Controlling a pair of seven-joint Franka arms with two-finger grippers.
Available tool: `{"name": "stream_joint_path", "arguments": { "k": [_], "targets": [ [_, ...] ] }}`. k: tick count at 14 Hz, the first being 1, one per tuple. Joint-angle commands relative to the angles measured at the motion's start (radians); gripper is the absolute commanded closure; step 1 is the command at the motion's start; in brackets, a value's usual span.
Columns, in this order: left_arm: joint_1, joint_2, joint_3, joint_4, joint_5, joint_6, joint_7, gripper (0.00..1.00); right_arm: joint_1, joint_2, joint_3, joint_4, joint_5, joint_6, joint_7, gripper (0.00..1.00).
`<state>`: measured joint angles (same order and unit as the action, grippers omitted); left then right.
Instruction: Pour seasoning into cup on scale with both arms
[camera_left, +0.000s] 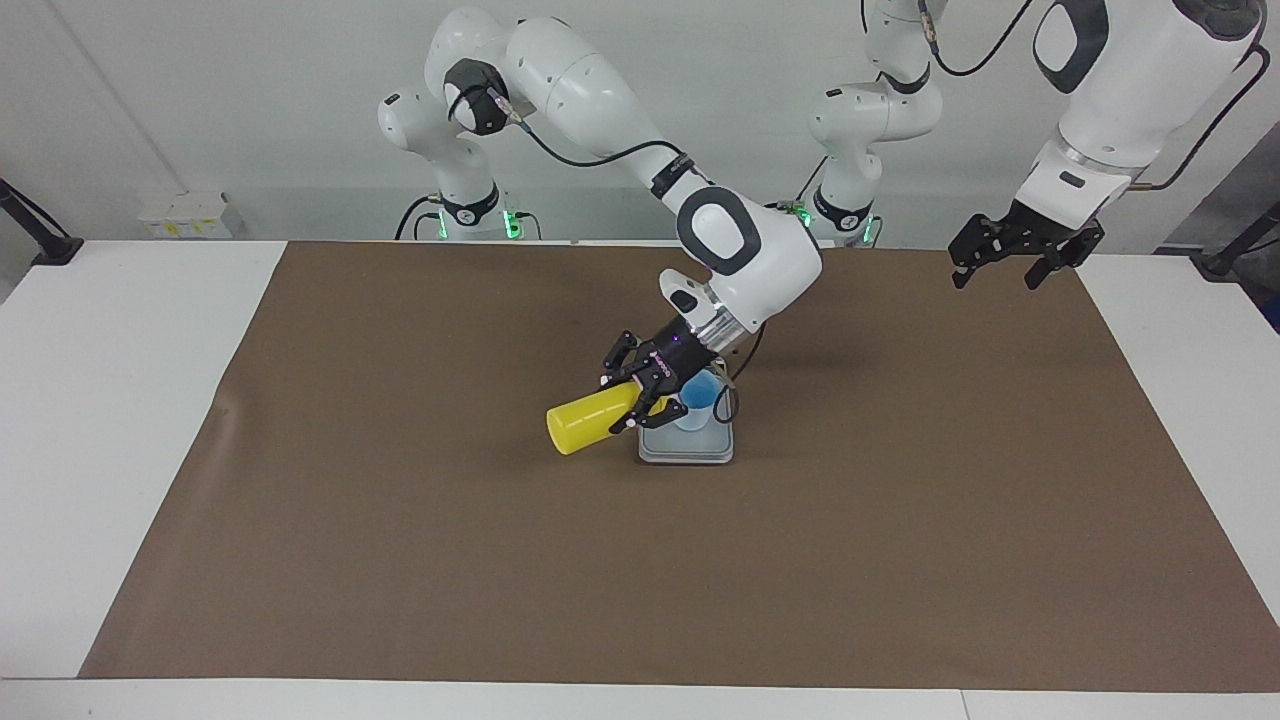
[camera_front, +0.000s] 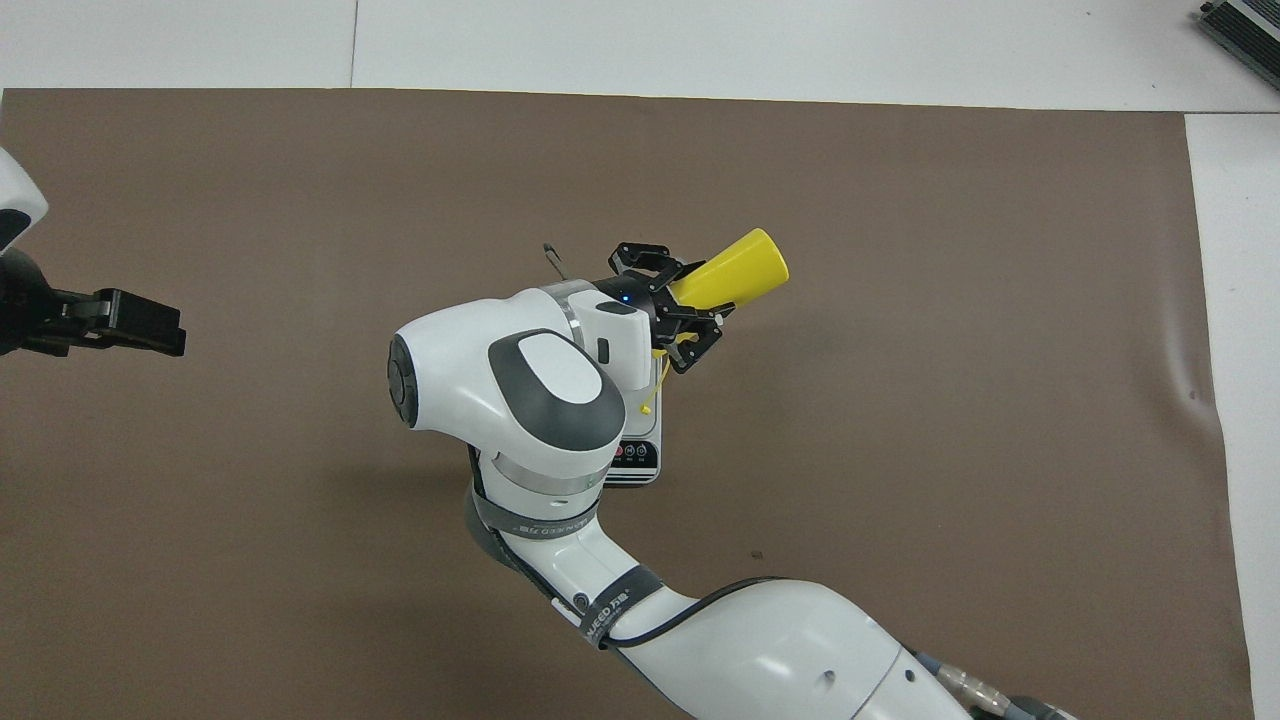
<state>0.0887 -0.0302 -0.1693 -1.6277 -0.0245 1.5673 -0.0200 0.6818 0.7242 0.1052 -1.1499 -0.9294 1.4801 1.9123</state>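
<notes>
Two stages of the job look settled and one is under way: the small light-blue tapered cup (camera_left: 697, 399) already stands on the flat silver-grey kitchen scale (camera_left: 687, 447) near the middle of the brown paper-covered table (camera_left: 900, 500), and the yellow plastic squeeze bottle (camera_left: 588, 422) is lifted and laid nearly on its side, its flat base pointing toward the right arm's end of the table and its nozzle end turned toward the cup. The right gripper (camera_left: 643, 397) is clamped on the bottle's upper part, just over the scale's edge beside the cup. By my reading the pour itself is the step in hand; setting the bottle down remains. The left gripper (camera_left: 1010, 262) waits with its fingers spread and empty, over the table's edge at the left arm's end. Hidden things matter here: the gripper covers the nozzle, so I cannot tell whether it sits over the cup's mouth or whether anything flows. From overhead the right arm's wrist blocks the cup entirely, only part of the scale shows with its display strip, and the reading is too small to make out.
</notes>
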Motion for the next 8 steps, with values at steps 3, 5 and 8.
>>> {"name": "stream_joint_path", "arguments": {
  "k": [3, 5, 8],
  "targets": [
    [0.013, -0.008, -0.009, 0.002, 0.009, -0.009, 0.006, 0.00, -0.144, -0.152, 0.002, -0.016, 0.264, -0.003, 0.020, 1.00],
    [0.013, -0.008, -0.009, 0.002, 0.009, -0.009, 0.005, 0.00, -0.256, -0.221, 0.004, -0.019, 0.425, 0.017, 0.004, 1.00],
    [0.013, -0.008, -0.007, 0.002, 0.009, -0.009, 0.006, 0.00, -0.410, -0.285, 0.005, -0.043, 0.659, 0.051, -0.032, 1.00]
  ]
}}
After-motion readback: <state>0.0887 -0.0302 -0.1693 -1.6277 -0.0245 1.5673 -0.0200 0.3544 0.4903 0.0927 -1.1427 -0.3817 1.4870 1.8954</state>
